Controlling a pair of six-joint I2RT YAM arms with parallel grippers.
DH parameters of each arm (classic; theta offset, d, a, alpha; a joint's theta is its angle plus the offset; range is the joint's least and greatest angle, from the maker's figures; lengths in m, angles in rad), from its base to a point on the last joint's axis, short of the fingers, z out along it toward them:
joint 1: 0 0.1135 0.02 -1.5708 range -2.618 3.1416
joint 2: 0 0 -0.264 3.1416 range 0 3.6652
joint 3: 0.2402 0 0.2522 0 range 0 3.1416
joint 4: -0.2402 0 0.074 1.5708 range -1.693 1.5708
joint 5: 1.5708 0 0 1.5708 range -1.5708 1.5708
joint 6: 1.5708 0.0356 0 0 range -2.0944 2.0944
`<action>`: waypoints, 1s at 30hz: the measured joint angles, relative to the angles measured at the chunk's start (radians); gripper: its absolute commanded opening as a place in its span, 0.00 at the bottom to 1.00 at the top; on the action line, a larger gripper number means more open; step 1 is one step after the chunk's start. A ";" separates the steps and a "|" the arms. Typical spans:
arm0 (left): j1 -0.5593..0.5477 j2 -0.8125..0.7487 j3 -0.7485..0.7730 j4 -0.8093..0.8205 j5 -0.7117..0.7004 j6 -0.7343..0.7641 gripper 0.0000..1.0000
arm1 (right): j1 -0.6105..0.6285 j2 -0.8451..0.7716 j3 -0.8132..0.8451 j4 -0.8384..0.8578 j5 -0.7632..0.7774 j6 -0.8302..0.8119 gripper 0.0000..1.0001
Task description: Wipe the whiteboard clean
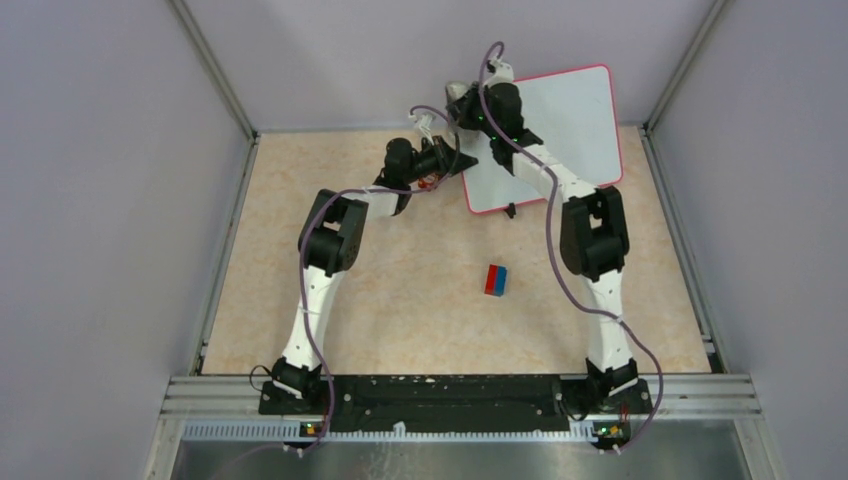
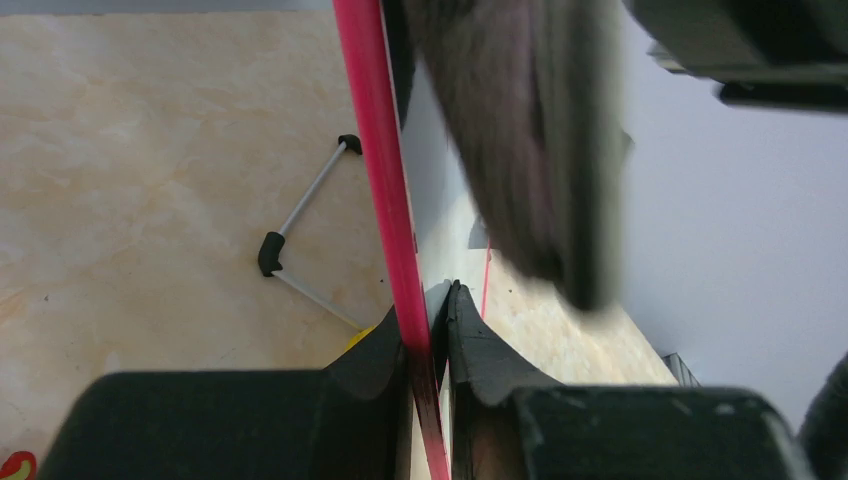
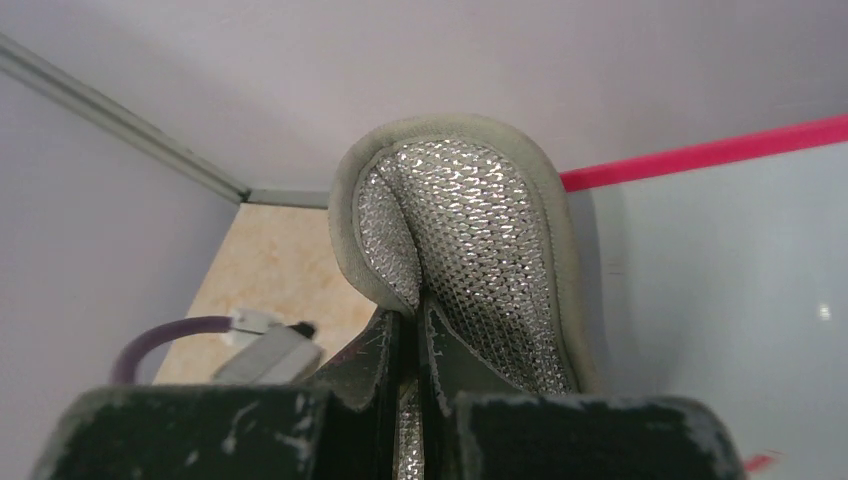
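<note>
The whiteboard [image 1: 570, 120] stands tilted at the back right, white with a pink frame. My left gripper [image 1: 462, 160] is shut on its left edge; in the left wrist view the pink frame [image 2: 385, 180] runs between the jaws of the left gripper [image 2: 428, 335]. My right gripper [image 1: 465, 100] is at the board's upper left corner. It is shut on a grey-rimmed silver mesh pad [image 3: 470, 230], held in the right gripper [image 3: 408, 315] against the board face [image 3: 720, 300]. The pad shows blurred in the left wrist view [image 2: 510, 130]. A small red mark [image 3: 760, 462] is on the board.
A blue and red block [image 1: 496, 280] lies on the table in front of the board. The board's wire stand with black feet [image 2: 270, 252] rests on the table behind the frame. A small red and yellow object [image 1: 430, 182] lies under the left gripper. Grey walls enclose the table.
</note>
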 measured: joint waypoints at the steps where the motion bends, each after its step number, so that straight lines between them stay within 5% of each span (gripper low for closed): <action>1: 0.000 0.000 0.000 0.000 0.003 0.004 0.00 | 0.023 0.014 0.026 -0.004 -0.011 -0.004 0.00; 18: -0.004 -0.002 -0.003 -0.001 -0.011 0.013 0.00 | -0.010 0.014 -0.014 0.019 -0.116 0.034 0.00; 30: -0.003 -0.003 -0.003 -0.003 -0.018 0.006 0.00 | -0.207 -0.010 -0.058 0.013 -0.111 0.060 0.00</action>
